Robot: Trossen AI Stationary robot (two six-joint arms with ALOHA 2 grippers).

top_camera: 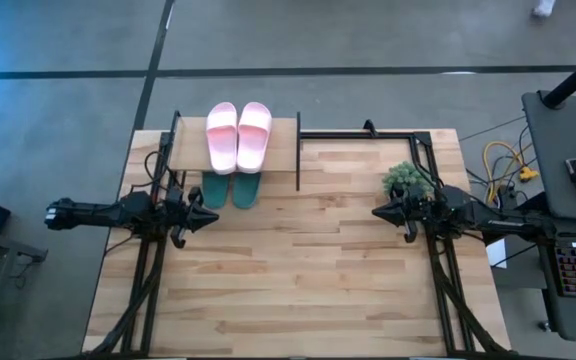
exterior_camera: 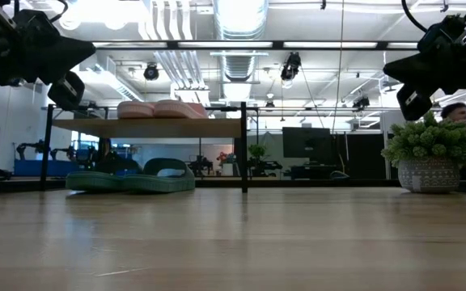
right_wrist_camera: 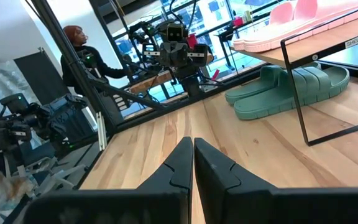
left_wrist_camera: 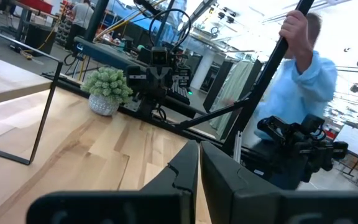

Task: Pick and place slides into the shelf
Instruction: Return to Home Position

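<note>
The pink slides (top_camera: 238, 135) lie side by side on the top board of the shelf (top_camera: 283, 150). The green slides (top_camera: 232, 188) lie on the desk (top_camera: 308, 270) beneath it, their ends protruding past the front edge. We judge placement complete. The left hand (top_camera: 211, 222), fingers together and empty, hovers near those ends; a low sweep could displace them. The right hand (top_camera: 378, 212), likewise closed and empty, hangs just beside the potted plant (top_camera: 405, 178), which a careless retreat could topple.
</note>
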